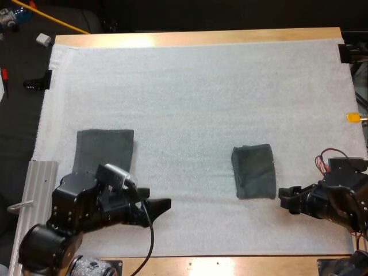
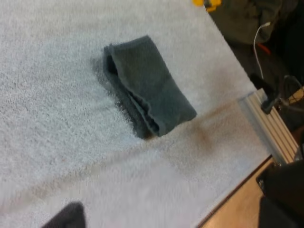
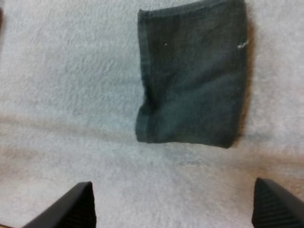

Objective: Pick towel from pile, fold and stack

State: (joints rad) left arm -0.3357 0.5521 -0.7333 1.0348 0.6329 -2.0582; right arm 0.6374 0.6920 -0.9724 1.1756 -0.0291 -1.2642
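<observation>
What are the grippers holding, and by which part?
Nothing is held. The right gripper is open, short of the middle towel; the left gripper is over bare mat, clear of it and the left towel.

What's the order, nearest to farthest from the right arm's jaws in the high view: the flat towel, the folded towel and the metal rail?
1. Folded towel, mid-right on the mat.
2. Flat towel, on the mat's left side.
3. Metal rail, beyond the mat's left edge.

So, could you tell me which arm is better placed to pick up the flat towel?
Probably left: the left end effector is beside the flat towel, while the right end effector is by the folded towel.
</observation>
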